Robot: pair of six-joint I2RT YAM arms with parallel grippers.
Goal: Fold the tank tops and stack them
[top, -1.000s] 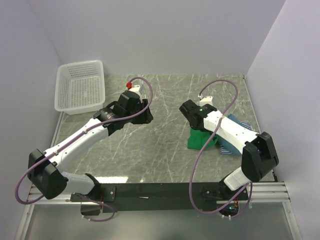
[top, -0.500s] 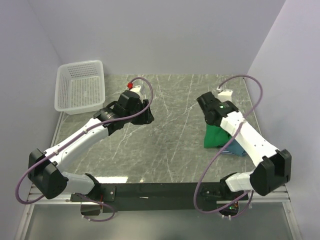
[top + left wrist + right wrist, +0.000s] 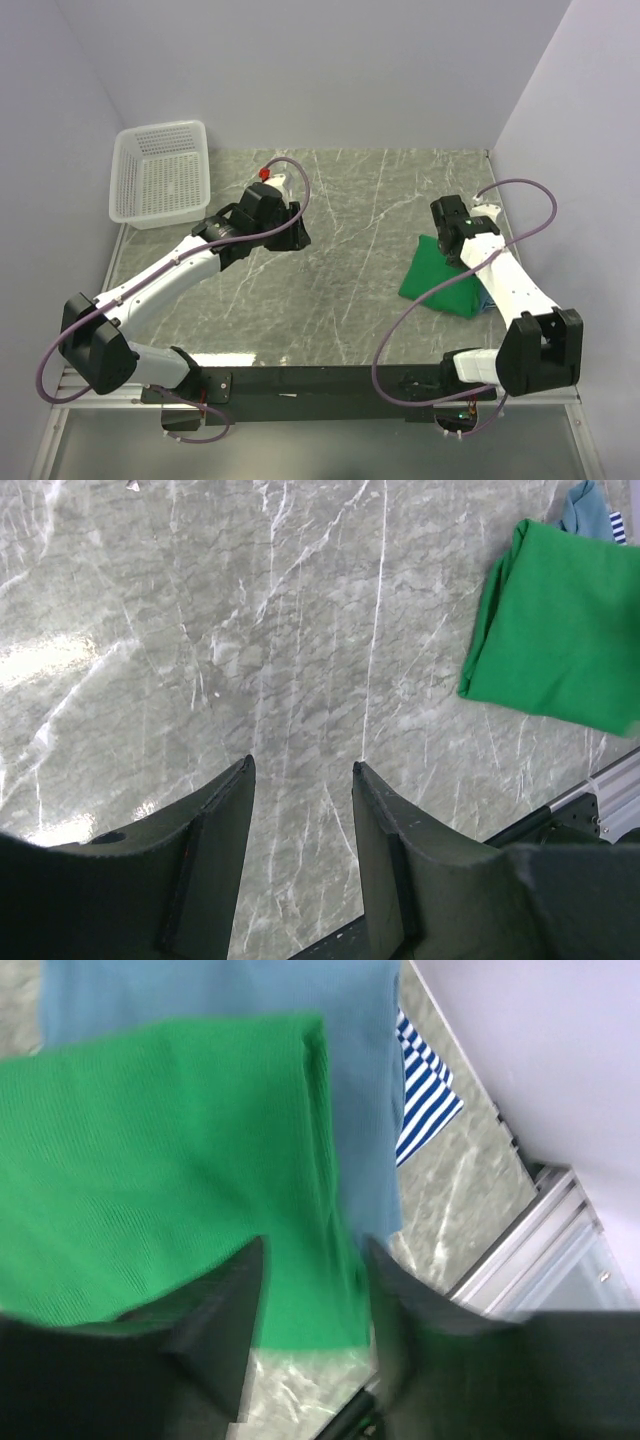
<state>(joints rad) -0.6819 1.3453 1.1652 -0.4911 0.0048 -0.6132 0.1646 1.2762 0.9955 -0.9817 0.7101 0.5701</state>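
Right wrist view: the bright green top (image 3: 150,1160) lies folded flat on the teal-blue top (image 3: 365,1080), with the striped top (image 3: 425,1100) peeking out beneath, all at the right side of the table (image 3: 350,200). The right gripper (image 3: 315,1250) hangs just above the green cloth, jaws parted and gripping nothing. The left gripper (image 3: 300,768) hovers part open and empty over the marble, left of centre.

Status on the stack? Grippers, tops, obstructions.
Left gripper open, empty. Right gripper open above green top. It lies on teal top, striped top underneath. Nothing in the way.

Bright green cloth tank top (image 3: 150,1160); plain teal-blue cloth tank top (image 3: 365,1110); navy-and-white striped cloth tank top (image 3: 425,1100); grey-green, white-veined marbled table (image 3: 300,680).
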